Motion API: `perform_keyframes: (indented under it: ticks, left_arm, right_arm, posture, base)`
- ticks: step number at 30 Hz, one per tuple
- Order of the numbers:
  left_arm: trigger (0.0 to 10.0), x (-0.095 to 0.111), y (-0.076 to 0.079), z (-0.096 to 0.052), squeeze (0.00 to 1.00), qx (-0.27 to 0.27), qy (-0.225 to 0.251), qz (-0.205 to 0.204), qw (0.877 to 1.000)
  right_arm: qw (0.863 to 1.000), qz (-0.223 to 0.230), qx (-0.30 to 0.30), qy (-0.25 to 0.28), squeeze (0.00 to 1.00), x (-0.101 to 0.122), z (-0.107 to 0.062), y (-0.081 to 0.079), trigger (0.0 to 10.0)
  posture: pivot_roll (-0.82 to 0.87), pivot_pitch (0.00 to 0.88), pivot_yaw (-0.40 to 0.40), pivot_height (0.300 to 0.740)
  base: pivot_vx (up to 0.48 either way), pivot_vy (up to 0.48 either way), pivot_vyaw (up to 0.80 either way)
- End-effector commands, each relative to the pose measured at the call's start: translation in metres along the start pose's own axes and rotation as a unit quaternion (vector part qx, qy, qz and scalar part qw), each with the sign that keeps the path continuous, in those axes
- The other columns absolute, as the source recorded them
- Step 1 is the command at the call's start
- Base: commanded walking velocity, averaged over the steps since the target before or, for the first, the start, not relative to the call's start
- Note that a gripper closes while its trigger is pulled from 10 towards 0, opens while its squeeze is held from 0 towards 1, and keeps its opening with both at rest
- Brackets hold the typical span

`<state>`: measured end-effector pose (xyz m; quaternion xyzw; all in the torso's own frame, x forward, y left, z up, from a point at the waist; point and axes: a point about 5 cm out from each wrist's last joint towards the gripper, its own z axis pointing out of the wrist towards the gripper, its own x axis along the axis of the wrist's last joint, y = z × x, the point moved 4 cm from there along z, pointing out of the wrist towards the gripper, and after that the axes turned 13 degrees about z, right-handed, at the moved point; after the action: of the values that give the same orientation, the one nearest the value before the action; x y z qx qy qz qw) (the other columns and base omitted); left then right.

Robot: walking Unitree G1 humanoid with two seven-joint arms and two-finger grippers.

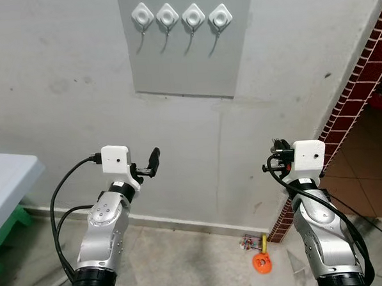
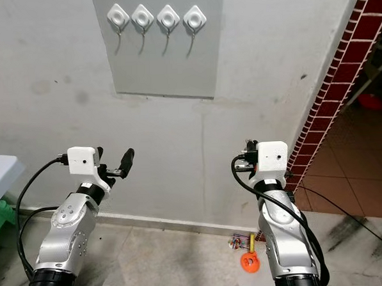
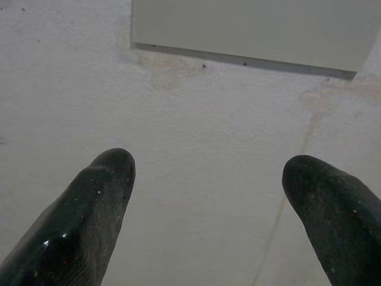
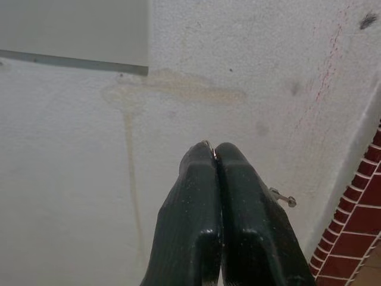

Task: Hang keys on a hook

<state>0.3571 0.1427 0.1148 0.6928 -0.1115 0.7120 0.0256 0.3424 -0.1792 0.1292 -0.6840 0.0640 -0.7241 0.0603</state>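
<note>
Both tools raised before a grey wall, under a row of hooks.

The left tool (image 3: 205,196) is spread wide; the right tool (image 4: 215,156) is pressed together, a sliver of metal showing at its tips. The keys (image 1: 252,243) are held in the right tool, well below the four white hooks (image 1: 180,16).

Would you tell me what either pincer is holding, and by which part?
Left pincer open, empty. Right pincer shut on a thin metal sliver at its tips; part of the keys.
</note>
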Motion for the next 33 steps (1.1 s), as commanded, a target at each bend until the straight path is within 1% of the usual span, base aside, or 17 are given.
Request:
perform_keyframes:
  ticks: [1,16,21,24,28,31,33]
  left_arm:
    - [10.0,0.001,-0.002,0.000,0.00,0.003,-0.001,0.002,1.000]
    - [10.0,0.001,0.002,0.000,0.00,0.001,-0.001,0.000,1.000]
    - [10.0,0.002,0.002,0.000,0.00,0.006,0.001,0.000,1.000]
    - [10.0,0.001,0.002,0.000,0.00,0.014,-0.006,0.001,1.000]
    - [10.0,0.004,0.003,0.002,0.00,0.015,-0.003,0.001,1.000]
    - [10.0,0.009,0.006,0.002,0.00,0.005,0.007,0.010,1.000]
    - [10.0,0.015,0.010,0.002,0.00,-0.006,0.019,0.031,0.999]
  right_arm:
    - [1.000,-0.001,0.004,0.005,0.00,0.005,0.000,-0.002,10.0]
    - [1.000,-0.003,0.002,0.002,0.00,0.004,-0.002,-0.001,10.0]
    - [1.000,-0.003,0.001,0.001,0.00,0.004,-0.002,0.000,10.0]
    - [1.000,-0.004,0.001,-0.002,0.00,0.003,-0.002,0.000,10.0]
    - [1.000,-0.007,0.000,-0.005,0.00,0.003,-0.003,0.002,10.0]
    - [1.000,-0.006,-0.002,-0.009,0.00,0.002,-0.003,0.004,10.0]
    - [1.000,-0.008,0.003,-0.008,0.00,0.004,-0.003,0.003,10.0]
  posture:
    - [0.00,0.063,0.003,0.740]
    - [-0.01,0.073,0.001,0.740]
    - [-0.01,0.076,0.000,0.740]
    - [-0.01,0.082,-0.001,0.740]
    - [-0.01,0.086,-0.003,0.740]
    - [-0.01,0.089,-0.003,0.740]
    - [-0.01,0.090,-0.005,0.740]
  base:
    - [0.292,0.000,0.00]
    - [0.291,0.000,0.00]
    - [0.000,0.000,0.00]
    - [0.000,0.000,0.00]
    - [0.000,0.000,0.00]
    - [0.000,0.000,0.00]
    - [0.000,0.000,0.00]
